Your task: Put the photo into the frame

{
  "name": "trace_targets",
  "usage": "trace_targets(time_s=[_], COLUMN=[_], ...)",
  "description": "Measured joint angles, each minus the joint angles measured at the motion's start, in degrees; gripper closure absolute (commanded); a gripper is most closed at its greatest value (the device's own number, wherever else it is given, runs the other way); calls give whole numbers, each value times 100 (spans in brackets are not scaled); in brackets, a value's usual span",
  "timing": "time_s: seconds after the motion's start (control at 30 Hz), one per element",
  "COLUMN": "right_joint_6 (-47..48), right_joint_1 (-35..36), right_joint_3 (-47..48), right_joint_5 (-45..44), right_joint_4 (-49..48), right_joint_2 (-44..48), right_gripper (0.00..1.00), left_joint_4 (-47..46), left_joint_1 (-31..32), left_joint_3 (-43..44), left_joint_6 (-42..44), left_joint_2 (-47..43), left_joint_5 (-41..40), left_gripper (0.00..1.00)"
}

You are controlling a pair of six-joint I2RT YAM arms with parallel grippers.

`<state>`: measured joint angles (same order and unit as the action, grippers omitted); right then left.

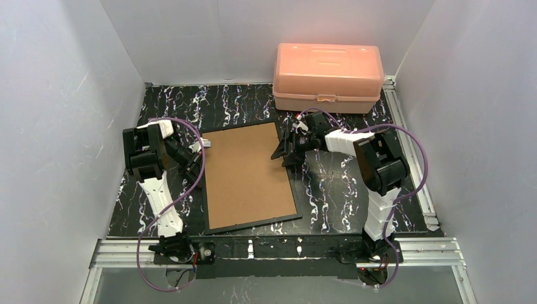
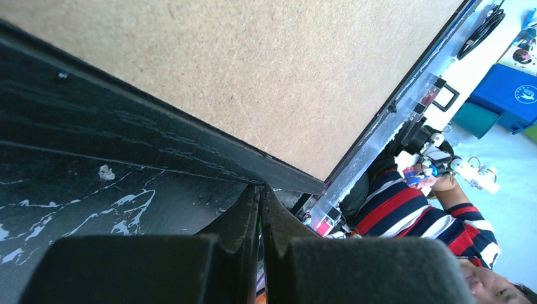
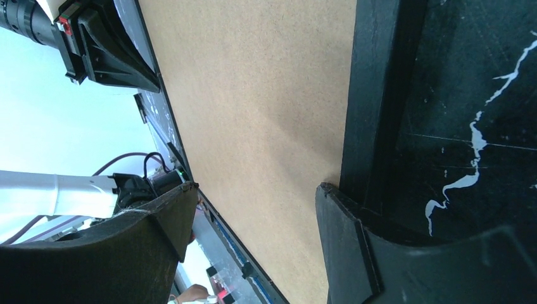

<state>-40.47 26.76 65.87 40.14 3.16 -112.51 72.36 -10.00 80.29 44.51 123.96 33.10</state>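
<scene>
The frame (image 1: 248, 177) lies face down on the marbled table, its brown fibreboard back up inside the thin black rim. No photo shows in any view. My left gripper (image 1: 197, 154) is shut and empty, its tips (image 2: 261, 189) right against the frame's black left rim (image 2: 158, 149). My right gripper (image 1: 286, 149) stands open at the frame's upper right edge. In the right wrist view the brown back (image 3: 266, 114) fills the gap of that gripper (image 3: 256, 187); one fingertip (image 3: 335, 209) sits at the black rim (image 3: 373, 95), and the other hangs over the board.
A pink plastic box (image 1: 328, 76), lid down, stands at the back right, just behind the right arm. White walls close in the table on three sides. Aluminium rails (image 1: 405, 126) run along the right and near edges.
</scene>
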Motion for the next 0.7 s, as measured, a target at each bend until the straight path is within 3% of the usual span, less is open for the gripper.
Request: trace_targets(time_s=[0.7], right_joint_6=[131], right_joint_1=[-251], right_joint_3=[323], right_joint_5=[162], right_joint_4=[448], right_joint_2=[-26], right_gripper=[21], left_joint_4=[0], left_joint_1=[0], left_joint_3=[0], left_joint_6=[22], left_joint_2=[-7], left_joint_5=[-2], left_gripper=[100])
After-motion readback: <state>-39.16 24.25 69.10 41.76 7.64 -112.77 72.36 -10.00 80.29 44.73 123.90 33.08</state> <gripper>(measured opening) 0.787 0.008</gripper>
